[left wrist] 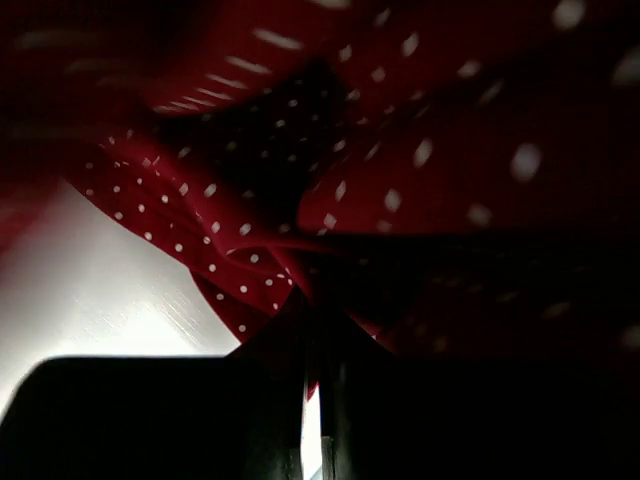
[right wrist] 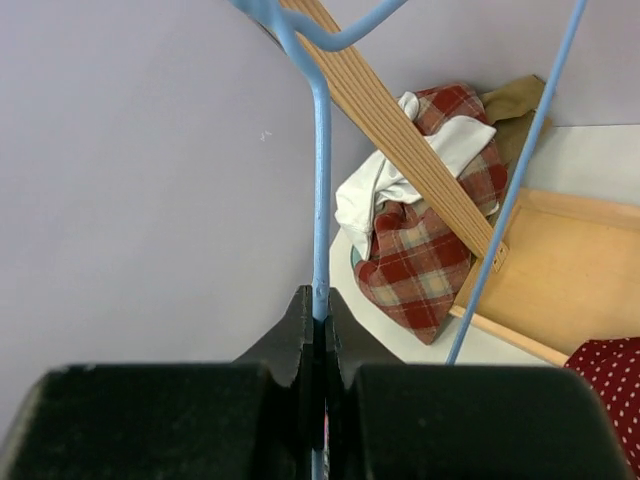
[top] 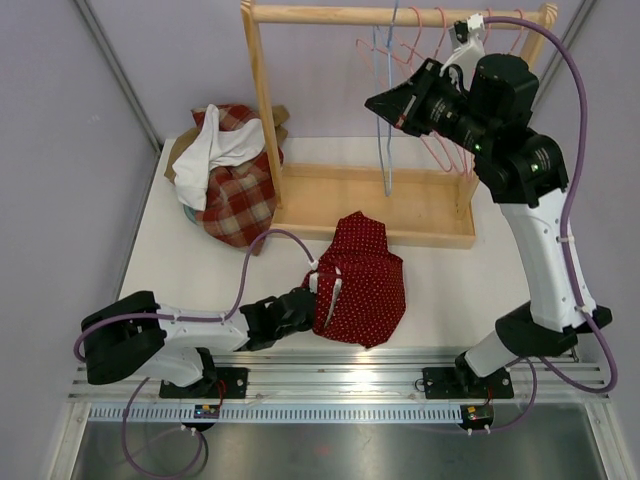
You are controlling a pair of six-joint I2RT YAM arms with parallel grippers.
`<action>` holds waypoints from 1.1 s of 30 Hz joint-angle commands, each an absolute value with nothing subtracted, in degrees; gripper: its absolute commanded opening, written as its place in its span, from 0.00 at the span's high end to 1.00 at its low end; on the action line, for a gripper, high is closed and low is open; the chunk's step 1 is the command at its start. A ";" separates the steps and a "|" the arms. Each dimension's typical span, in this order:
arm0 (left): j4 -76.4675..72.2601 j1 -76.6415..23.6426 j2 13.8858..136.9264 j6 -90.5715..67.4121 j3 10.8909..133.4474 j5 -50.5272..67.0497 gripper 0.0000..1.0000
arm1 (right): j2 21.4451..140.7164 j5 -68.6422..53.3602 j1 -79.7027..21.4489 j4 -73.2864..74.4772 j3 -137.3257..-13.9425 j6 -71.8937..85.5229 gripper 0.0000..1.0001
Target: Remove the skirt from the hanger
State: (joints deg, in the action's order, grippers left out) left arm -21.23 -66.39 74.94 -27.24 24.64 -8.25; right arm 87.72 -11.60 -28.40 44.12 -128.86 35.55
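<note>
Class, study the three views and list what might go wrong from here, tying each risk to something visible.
The right gripper is shut on the blue hanger; retracting without opening may yank it off the wooden rack.
The left gripper pinches the red dotted skirt; swinging could drag it off the table.
Pink hangers hang beside the right arm and may get knocked.

White table [top: 450, 290], skirt [top: 365, 285], plaid clothes [top: 235, 190], rack [top: 420, 210]

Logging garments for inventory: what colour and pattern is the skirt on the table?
The skirt is red with small white dots; top external view shows it best.
</note>
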 commanded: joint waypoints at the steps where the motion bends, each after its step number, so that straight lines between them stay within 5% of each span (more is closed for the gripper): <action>1: -25.31 -67.85 75.93 -25.67 28.30 -12.57 1.00 | 94.63 -8.18 -28.48 40.42 -136.13 33.05 1.00; 13: -26.02 -68.20 75.41 -26.10 27.33 -13.62 1.00 | 106.17 -6.41 -28.13 36.47 -135.89 35.42 1.00; 24: -25.66 -68.12 76.02 -26.28 28.12 -14.06 1.00 | 94.14 -8.71 -28.04 30.76 -113.55 36.74 1.00; 29: -25.40 -68.12 76.90 -26.37 28.65 -14.06 1.00 | 99.30 -5.45 -28.04 34.97 -124.25 34.72 1.00; 33: -24.61 -68.12 76.91 -26.45 28.92 -14.59 1.00 | 110.27 -5.44 -27.34 42.79 -144.20 34.10 1.00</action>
State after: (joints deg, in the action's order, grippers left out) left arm -20.56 -67.94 76.99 -26.61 26.65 -11.90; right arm 104.71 -6.68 -28.01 37.58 -134.65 35.55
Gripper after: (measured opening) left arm 0.009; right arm 0.034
